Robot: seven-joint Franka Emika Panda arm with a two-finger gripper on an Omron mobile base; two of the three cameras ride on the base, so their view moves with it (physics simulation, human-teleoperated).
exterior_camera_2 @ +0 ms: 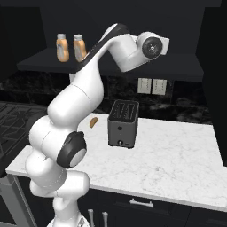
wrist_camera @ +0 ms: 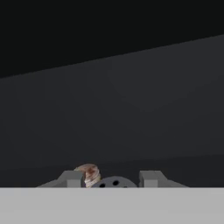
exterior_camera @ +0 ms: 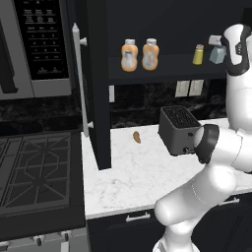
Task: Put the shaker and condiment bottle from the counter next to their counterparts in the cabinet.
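My gripper (wrist_camera: 111, 178) is shut on the pale blue-grey shaker; its grey holed cap (wrist_camera: 114, 183) sits between my fingertips (wrist_camera: 72, 178). In the left base view the shaker (exterior_camera: 217, 54) is inside the black cabinet (exterior_camera: 162, 15) at shelf level. It is just right of the yellow-green shaker (exterior_camera: 198, 54), whose tan cap (wrist_camera: 89, 172) shows beside my left fingertip. Two orange condiment bottles (exterior_camera: 129, 55) (exterior_camera: 150, 54) stand side by side on the shelf's left part, also seen as the bottles (exterior_camera_2: 62, 48) (exterior_camera_2: 80, 47). I cannot tell which bottle came from the counter (exterior_camera: 128, 177).
A dark toaster (exterior_camera: 178, 129) (exterior_camera_2: 123, 123) stands on the marble counter (exterior_camera_2: 177, 155), with a small brown item (exterior_camera: 137, 137) (exterior_camera_2: 93, 122) to its left. The open cabinet door with its silver bar handle (exterior_camera: 78, 78) stands between the counter and the stove (exterior_camera: 34, 172). A steel microwave (exterior_camera: 34, 44) hangs above the stove.
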